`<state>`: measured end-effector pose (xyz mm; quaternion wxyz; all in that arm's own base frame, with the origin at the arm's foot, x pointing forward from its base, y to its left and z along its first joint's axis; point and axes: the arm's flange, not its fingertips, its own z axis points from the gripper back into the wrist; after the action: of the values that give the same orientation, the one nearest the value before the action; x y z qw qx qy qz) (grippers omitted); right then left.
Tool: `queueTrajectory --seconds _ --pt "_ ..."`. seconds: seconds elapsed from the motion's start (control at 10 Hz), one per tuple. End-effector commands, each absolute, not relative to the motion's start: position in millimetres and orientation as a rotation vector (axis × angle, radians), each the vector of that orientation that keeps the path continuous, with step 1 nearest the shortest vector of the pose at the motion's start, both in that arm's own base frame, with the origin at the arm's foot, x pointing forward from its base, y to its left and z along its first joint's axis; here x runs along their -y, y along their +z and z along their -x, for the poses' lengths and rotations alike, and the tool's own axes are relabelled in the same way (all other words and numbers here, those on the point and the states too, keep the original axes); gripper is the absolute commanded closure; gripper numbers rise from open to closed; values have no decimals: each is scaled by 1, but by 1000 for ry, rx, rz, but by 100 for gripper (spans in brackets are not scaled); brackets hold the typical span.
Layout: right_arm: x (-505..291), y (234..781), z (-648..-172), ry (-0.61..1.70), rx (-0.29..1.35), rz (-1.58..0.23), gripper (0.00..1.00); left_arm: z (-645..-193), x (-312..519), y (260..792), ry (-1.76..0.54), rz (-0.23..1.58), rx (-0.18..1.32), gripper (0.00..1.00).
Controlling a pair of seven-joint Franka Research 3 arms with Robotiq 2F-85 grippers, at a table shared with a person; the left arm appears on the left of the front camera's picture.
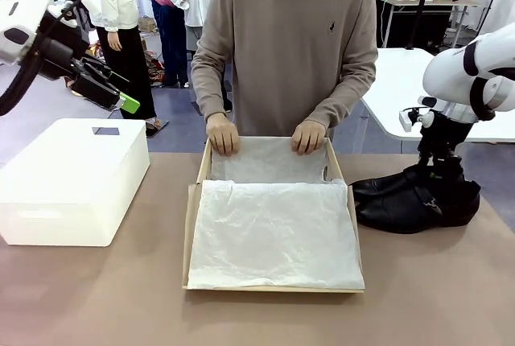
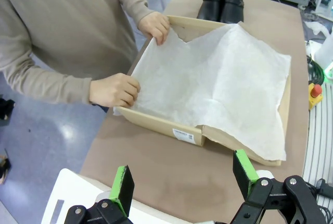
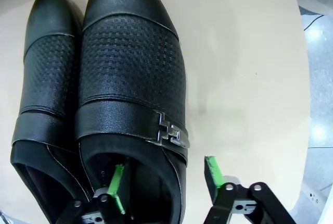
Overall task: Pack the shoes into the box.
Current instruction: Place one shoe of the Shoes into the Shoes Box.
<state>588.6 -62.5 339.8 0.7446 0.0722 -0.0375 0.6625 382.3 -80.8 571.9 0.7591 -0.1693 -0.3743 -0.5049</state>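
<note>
R gripper (image 3: 164, 171) is down on the shoes (image 3: 130, 67). One green pad sits inside the opening of the shoe w/ the buckle showing, the other is outside its side wall w/ a small gap. So the jaws are spread around that wall, nothing clamped afaict. The shoes lie side by side on the table (image 1: 96, 298), toes pointing at the box (image 1: 191, 225) and just beside its right wall. In the right wrist view the table edge curves past not far from the shoes' outer side, so room is tight there.

L gripper (image 2: 182, 179) hangs up high on the left, jaws wide, holding nothing, over a corner of a white plastic bin (image 1: 72, 181). The bin sits apart from the box's left wall.

The box is mid-table and open, w/ tissue paper (image 1: 273, 233) spread across the whole inside and lapping over a rim. The person's hands (image 1: 223, 134) both rest on the paper at the far rim. Bare tabletop in front of the box, and btw the box and the bin.
</note>
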Motion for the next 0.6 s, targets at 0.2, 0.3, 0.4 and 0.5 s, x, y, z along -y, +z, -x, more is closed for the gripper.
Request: queueTrajectory --seconds 0.2,0.3,0.4,0.5 --pt "66 344 -588 1461 73 -174 100 -383 81 572 -1106 386 824 0" --pt "66 344 -587 1460 71 -176 100 -383 81 572 -1106 386 824 0" --pt "66 345 -586 1460 70 -177 100 -383 81 572 -1106 386 824 0" --pt "66 345 -586 1459 68 -177 100 -383 81 572 -1106 386 824 0"
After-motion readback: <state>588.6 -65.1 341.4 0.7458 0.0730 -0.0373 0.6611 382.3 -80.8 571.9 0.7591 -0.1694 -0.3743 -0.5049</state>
